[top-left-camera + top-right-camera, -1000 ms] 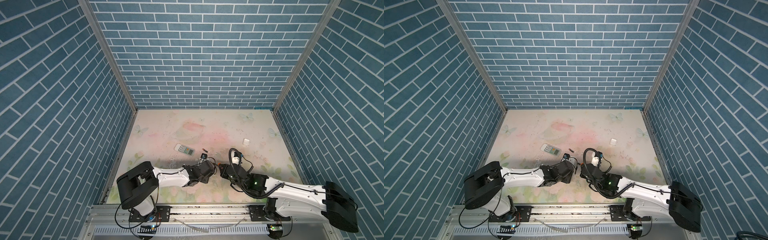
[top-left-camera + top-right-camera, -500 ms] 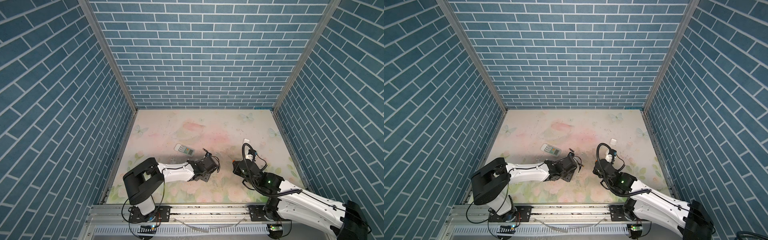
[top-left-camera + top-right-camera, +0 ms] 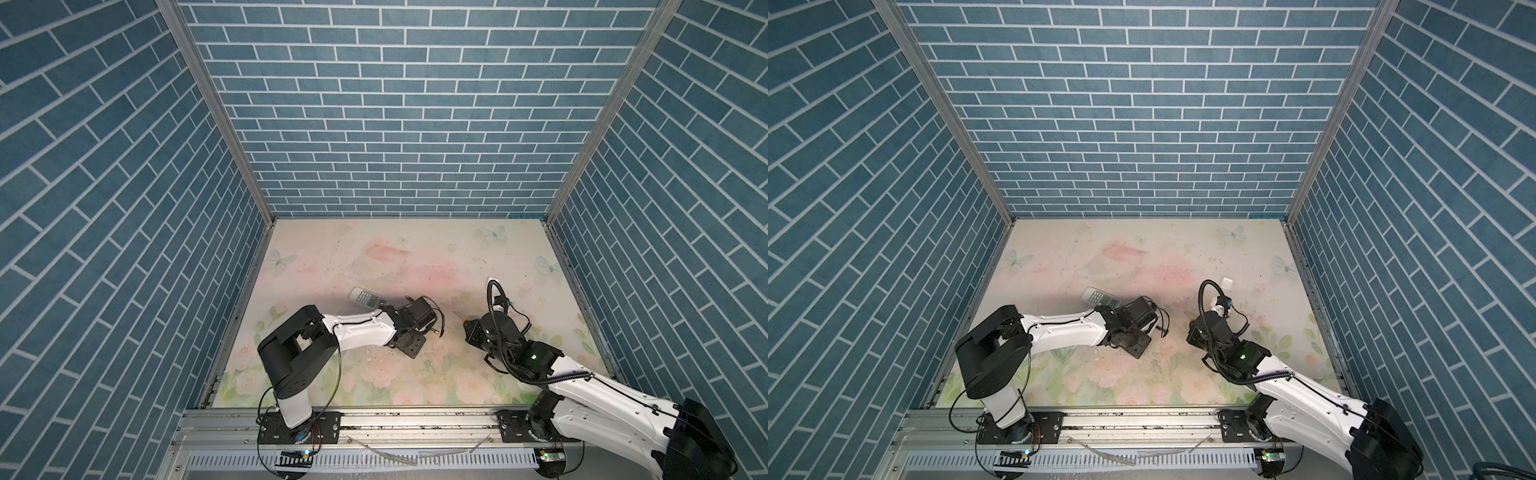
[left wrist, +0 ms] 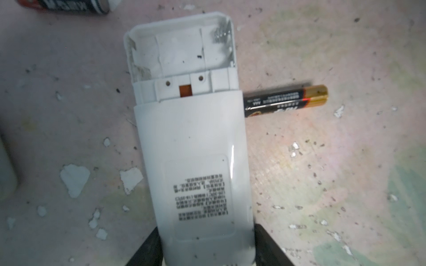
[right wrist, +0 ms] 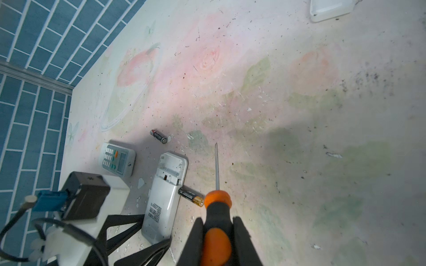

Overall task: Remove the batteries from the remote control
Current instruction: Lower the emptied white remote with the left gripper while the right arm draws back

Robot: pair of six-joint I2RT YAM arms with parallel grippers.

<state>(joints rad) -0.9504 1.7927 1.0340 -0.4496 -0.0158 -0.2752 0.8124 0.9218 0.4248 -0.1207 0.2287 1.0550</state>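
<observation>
The left gripper (image 4: pixel 208 253) clamps the empty remote (image 4: pixel 189 149); the right gripper (image 5: pixel 216 235) clamps a screwdriver (image 5: pixel 217 200). Probably best released gently, sparing the battery (image 4: pixel 285 100) beside it.

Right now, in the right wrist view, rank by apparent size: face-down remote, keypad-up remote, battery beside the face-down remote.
1. face-down remote
2. keypad-up remote, farther away and partly hidden, so its true size is unsure
3. battery

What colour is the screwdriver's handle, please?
The screwdriver handle is orange and black, clearest in the right wrist view.
</observation>
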